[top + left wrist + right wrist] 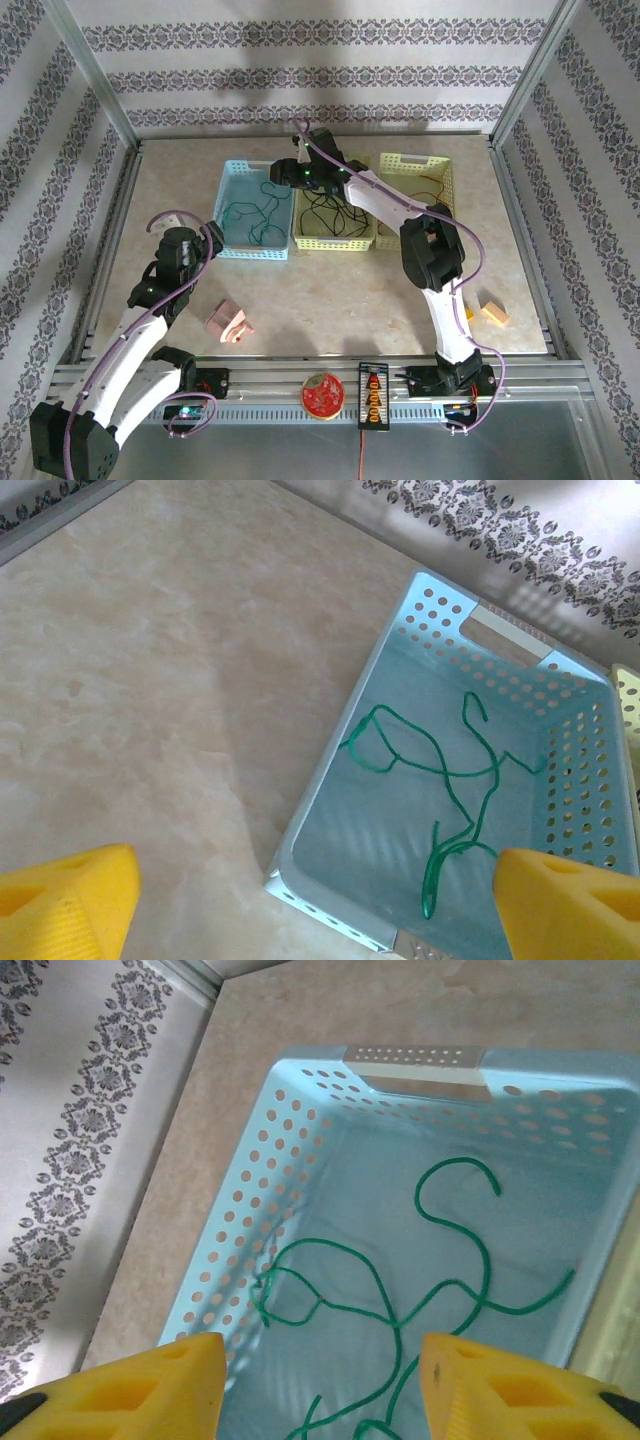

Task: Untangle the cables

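Right gripper [320,1355] hangs over the blue basket [300,1150], yellow fingers parted a fair way, nothing pinched between them. The green cable [488,1272] lies loose on that basket's floor. Left gripper [315,880] hovers at the basket's near corner, jaws spread wide, empty. The black cable [322,212] sits in the yellow-green basket [335,243] alongside.

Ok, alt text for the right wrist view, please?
A green cable lies in loose loops on the floor of a light blue perforated basket on a beige table. The right gripper, its yellow fingers apart and empty, sits at the bottom edge.
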Controlling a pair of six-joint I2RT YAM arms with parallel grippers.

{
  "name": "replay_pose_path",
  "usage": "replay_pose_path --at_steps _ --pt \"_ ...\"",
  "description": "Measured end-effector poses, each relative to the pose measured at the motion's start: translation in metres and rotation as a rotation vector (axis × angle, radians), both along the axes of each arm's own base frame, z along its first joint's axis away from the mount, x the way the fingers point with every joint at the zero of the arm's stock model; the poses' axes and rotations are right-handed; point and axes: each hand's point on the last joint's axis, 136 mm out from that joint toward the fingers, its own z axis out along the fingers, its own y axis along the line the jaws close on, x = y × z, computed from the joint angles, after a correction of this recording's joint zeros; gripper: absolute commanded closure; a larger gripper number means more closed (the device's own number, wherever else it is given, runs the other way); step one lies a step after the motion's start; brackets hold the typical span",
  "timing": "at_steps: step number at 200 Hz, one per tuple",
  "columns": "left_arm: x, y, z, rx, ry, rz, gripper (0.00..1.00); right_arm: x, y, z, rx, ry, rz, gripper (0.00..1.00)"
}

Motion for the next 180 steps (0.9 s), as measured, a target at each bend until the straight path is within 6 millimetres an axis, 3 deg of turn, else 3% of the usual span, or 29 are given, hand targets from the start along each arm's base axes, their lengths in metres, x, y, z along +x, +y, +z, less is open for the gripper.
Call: replay_pose_path --at_steps 18,38,67,80,90,101,111,140,157,180 --pt "0.0 0.0 0.001 0.01 0.002 -0.004 0.08 -0.016 -0.023 0.012 -0.023 -0.016 -0.021 0.45" --pt "-0.001 0.003 0.0 0.033 0.01 0.004 0.0 -0.039 -0.065 0.044 -0.035 -0.078 -0.071 0.43" --pt "-0.008 0.02 -0.004 0.112 0.046 0.073 0.01 -0.075 -0.157 0.102 -0.066 -0.268 -0.229 0.38" --pt "-0.014 0.032 -0.006 0.164 0.072 0.123 0.01 -0.094 -0.206 0.114 -0.093 -0.355 -0.339 0.25" --pt "-0.019 0.04 -0.007 0.204 0.088 0.158 0.01 -0.11 -0.246 0.115 -0.138 -0.423 -0.442 0.03" --pt "-0.024 0.049 -0.006 0.246 0.101 0.198 0.01 -0.129 -0.281 0.104 -0.2 -0.489 -0.543 0.02" --pt "-0.027 0.057 -0.005 0.277 0.106 0.235 0.01 -0.145 -0.302 0.086 -0.263 -0.531 -0.601 0.02" --pt "-0.032 0.073 -0.008 0.353 0.119 0.308 0.01 -0.167 -0.335 0.02 -0.464 -0.587 -0.66 0.02" --pt "-0.031 0.076 -0.029 0.408 0.149 0.306 0.01 -0.169 -0.352 -0.02 -0.619 -0.534 -0.674 0.02" --pt "-0.033 0.081 -0.066 0.494 0.227 0.3 0.01 -0.161 -0.371 -0.044 -0.763 -0.49 -0.726 0.02"
